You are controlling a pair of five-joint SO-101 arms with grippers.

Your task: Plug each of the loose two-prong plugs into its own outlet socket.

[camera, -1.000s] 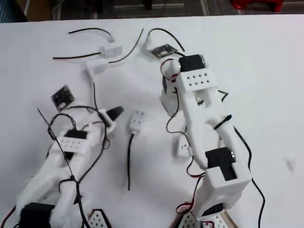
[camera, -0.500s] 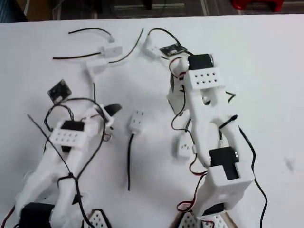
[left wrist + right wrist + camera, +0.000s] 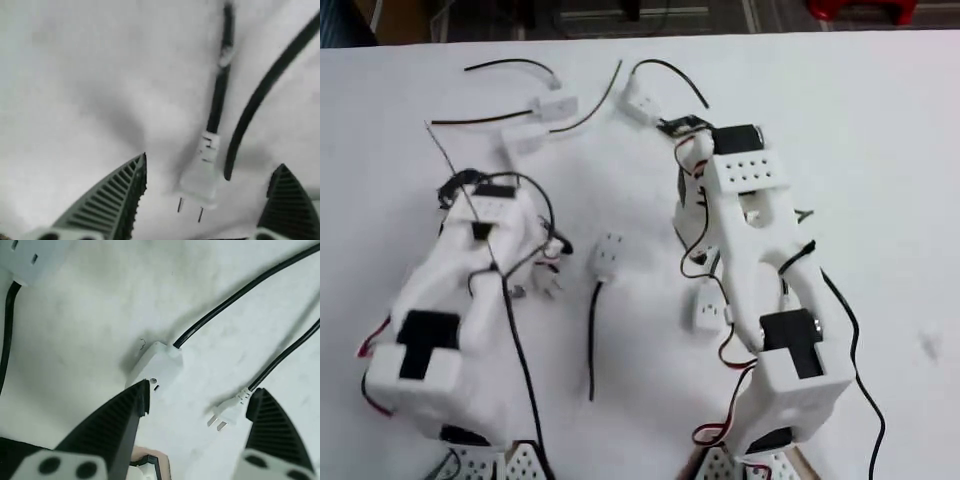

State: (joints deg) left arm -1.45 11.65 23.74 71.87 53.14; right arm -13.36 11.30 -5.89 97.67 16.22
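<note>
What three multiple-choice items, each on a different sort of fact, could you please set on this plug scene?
1. Where does the left wrist view's two-prong plug lie?
A) on the table between the left gripper's fingers
B) pushed into a socket
C) on a tray

2. What colour is its cord?
A) red
B) black
C) yellow

3. How are the right gripper's fingers?
A) shut on a plug
B) shut on a cord
C) open

Answers:
1 A, it lies loose with its prongs bare between the spread fingers.
2 B, the cord leaving its white body is black.
3 C, the fingers stand wide apart and hold nothing.
</note>
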